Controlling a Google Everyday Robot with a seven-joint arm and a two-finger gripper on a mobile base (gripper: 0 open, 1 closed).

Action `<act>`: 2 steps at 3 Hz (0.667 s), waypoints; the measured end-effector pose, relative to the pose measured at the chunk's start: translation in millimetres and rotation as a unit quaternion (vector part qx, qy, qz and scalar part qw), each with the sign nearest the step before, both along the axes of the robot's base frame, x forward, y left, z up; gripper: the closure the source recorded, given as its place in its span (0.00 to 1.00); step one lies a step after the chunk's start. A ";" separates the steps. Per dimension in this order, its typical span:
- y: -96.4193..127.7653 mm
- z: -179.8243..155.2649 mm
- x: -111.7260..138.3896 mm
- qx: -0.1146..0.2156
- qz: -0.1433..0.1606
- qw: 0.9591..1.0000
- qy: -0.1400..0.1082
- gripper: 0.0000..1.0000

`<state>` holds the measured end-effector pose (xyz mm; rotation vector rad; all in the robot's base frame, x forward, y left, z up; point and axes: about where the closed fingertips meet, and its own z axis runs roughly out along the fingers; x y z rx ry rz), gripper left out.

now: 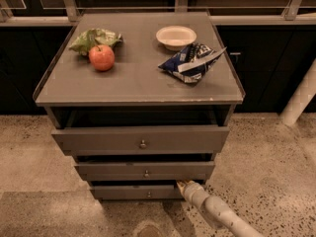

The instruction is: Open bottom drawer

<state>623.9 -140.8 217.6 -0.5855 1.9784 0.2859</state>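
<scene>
The bottom drawer [129,192] is the slimmest grey-brown front of three, low on the cabinet, with a tiny metal knob [148,194] at its centre. It stands slightly proud of the cabinet body. My gripper [181,184] comes in from the lower right on a pale arm, its tip at the right end of the drawer's top edge, in the gap under the middle drawer [144,171]. The widest drawer [140,139] sits above both.
On the cabinet top [138,78] lie a red apple [101,57], a green bag [93,37], a white bowl [176,36] and a blue chip bag [191,63]. A white post [299,98] stands at the right. Speckled floor surrounds the cabinet.
</scene>
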 end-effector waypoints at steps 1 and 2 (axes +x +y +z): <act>-7.1 -9.7 9.3 -0.011 -0.010 1.000 0.003 1.00; -12.8 -20.5 15.4 -0.020 -0.023 1.000 0.007 1.00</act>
